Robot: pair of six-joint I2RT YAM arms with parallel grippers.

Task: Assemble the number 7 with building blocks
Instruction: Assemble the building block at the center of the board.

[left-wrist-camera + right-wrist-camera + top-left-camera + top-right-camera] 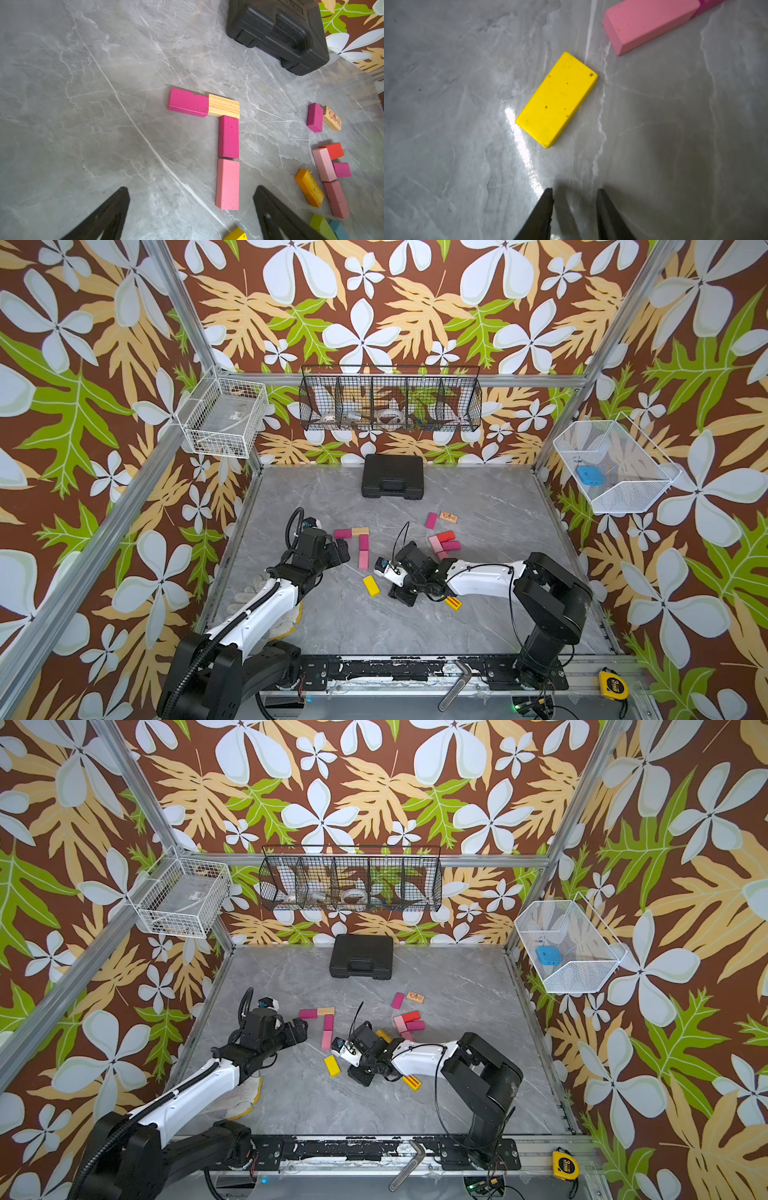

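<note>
Four flat blocks [228, 137] in 7-shape

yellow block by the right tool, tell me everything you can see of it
The yellow block is a flat rectangular piece, painted yellow with small dark specks. It lies on its broad face on the grey marbled table, touching no other block, skewed to the pink block. The right tool sits just short of it, slightly open and empty.

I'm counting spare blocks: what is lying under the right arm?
A yellow red-striped block pokes out from beneath the right arm in both top views, and an orange block shows at its wrist in a top view. Anything else below it is covered.
</note>
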